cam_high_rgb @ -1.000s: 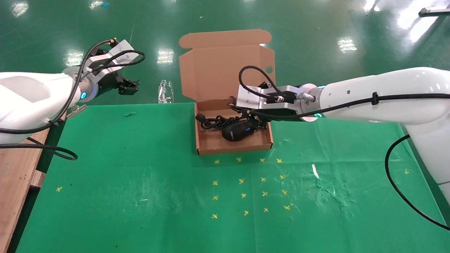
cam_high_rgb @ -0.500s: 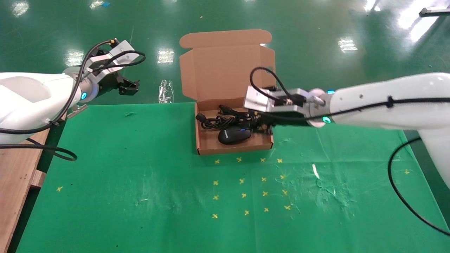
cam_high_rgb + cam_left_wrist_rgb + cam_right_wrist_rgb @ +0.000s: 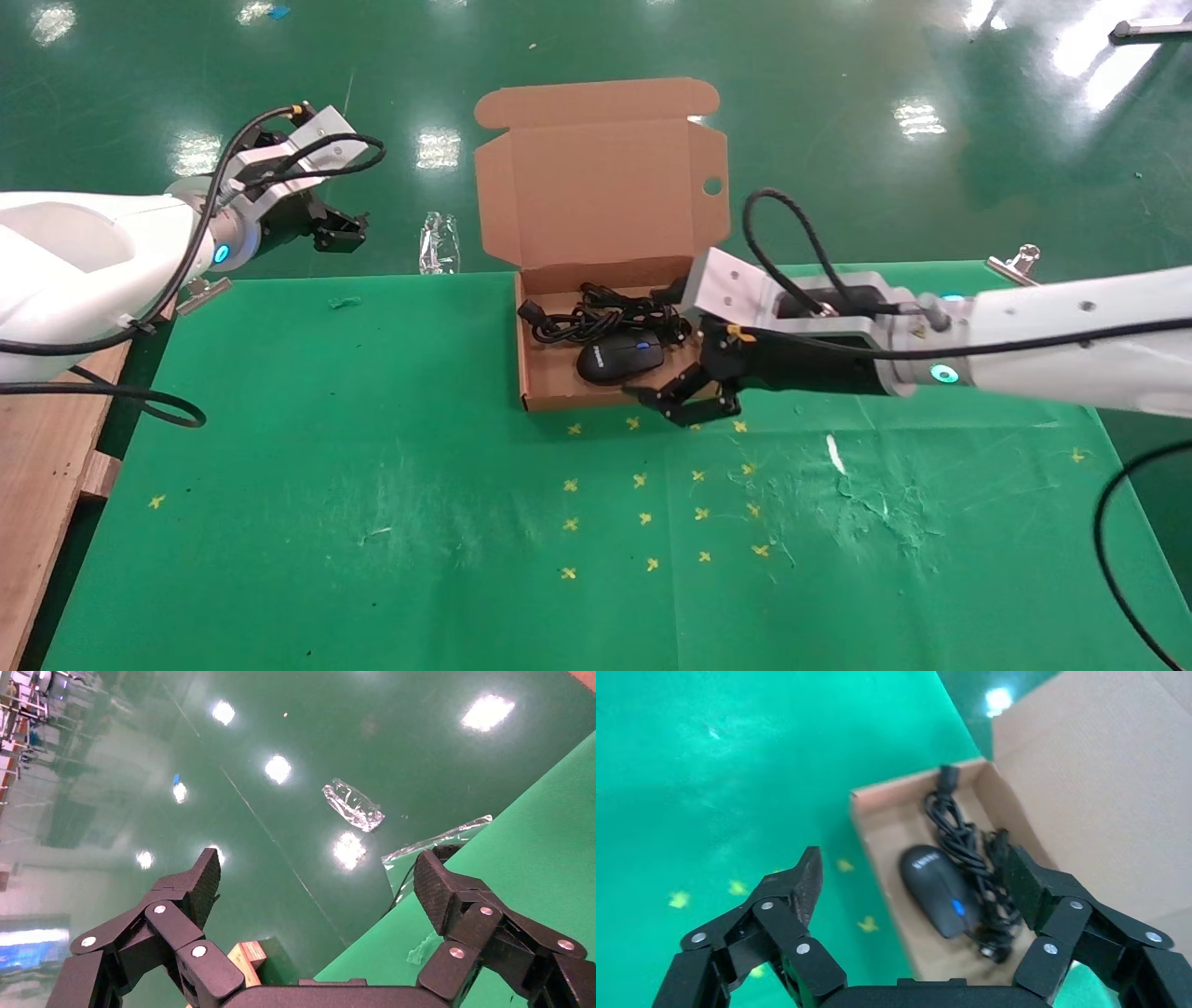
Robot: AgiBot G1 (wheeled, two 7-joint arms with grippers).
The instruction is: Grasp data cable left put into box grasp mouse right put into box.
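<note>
The brown cardboard box stands open on the green mat, lid raised at the back. Inside lie the black mouse with its blue wheel and, behind it, the coiled black data cable. Both show in the right wrist view: the mouse, the cable, the box. My right gripper is open and empty, just outside the box's front right corner. My left gripper is open and empty, held up at the far left beyond the mat.
A crumpled clear plastic wrapper lies on the floor behind the mat; it also shows in the left wrist view. Yellow cross marks dot the mat in front of the box. A wooden board borders the left edge.
My right gripper let go of the mouse, which now lies in the box, and drew back to the right and toward me, out of the box. The left arm has not moved.
</note>
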